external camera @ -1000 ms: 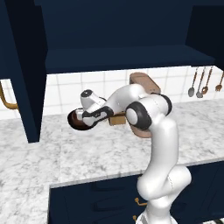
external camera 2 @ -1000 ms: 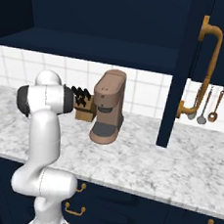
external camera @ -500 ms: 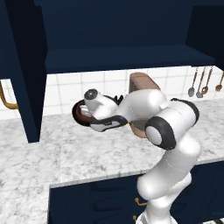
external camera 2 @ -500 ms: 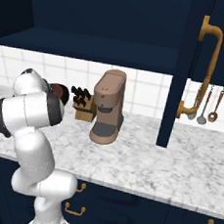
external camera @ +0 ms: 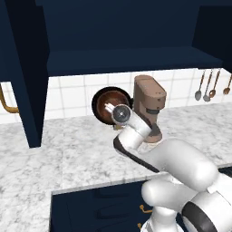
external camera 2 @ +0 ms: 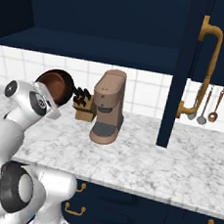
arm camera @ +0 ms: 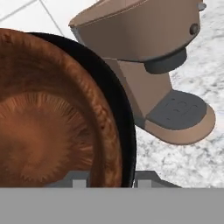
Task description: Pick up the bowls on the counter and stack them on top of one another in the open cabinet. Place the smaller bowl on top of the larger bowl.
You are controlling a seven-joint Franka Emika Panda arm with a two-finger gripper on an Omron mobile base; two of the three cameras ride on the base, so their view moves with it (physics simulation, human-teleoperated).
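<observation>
A round glossy reddish-brown bowl (external camera: pixel 109 102) (external camera 2: pixel 56 85) (arm camera: pixel 48 127) hangs tipped on its side above the marbled counter (external camera: pixel 68 154) (external camera 2: pixel 177 161), its opening facing the hand. A black ring (arm camera: pixel 117 100) runs around its rim; I cannot tell whether this is the black bowl nested behind it. My gripper (external camera: pixel 111 109) (external camera 2: pixel 55 106) is shut on the bowl's rim. The fingertips show at the bottom edge of the hand view. The open navy cabinet's shelf (external camera: pixel 127 59) (external camera 2: pixel 91 47) lies above, dark inside.
A brown coffee machine (external camera: pixel 149 97) (external camera 2: pixel 108 106) (arm camera: pixel 148 52) stands on the counter right beside the bowl. A knife block (external camera 2: pixel 84 108) sits behind. A navy cabinet panel (external camera: pixel 27 81) (external camera 2: pixel 179 82) hangs down. Utensils (external camera: pixel 206 86) (external camera 2: pixel 208 107) hang on the tiled wall.
The arm has swung and folded forward. The bowl in the gripper has moved right and slightly up, toward the coffee machine, and tipped onto its side.
</observation>
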